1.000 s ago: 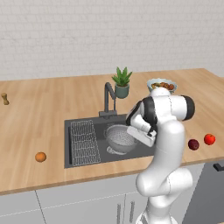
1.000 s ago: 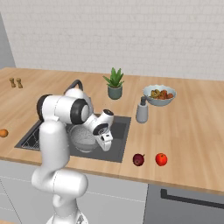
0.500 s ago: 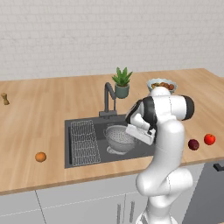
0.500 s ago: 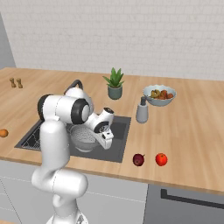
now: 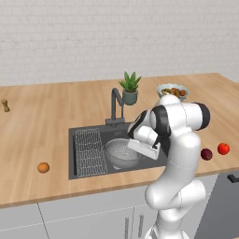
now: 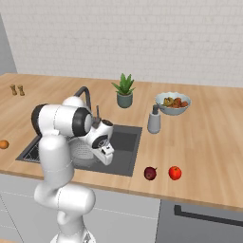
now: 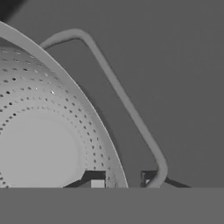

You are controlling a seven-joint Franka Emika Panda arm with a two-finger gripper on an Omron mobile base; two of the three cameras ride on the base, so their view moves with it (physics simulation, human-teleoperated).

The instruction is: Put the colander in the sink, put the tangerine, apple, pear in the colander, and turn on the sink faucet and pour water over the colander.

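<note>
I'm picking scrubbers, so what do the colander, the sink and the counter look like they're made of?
Colander: looks like matte silver-grey metal, a thin wall pierced with fine holes, and a wire handle.
Sink: dark grey, dull and glare-free; could be composite or coated metal.
Counter: pale wood, with visible plank grain.

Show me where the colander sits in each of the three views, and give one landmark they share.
Left base view: the colander sits in the sink, right of the wire rack, partly behind the arm.
Right base view: the colander shows at centre left, in the basin behind the arm.
Hand view: the colander takes up the left half, its handle looping right.
Shared landmark: the dark sink floor.
</note>
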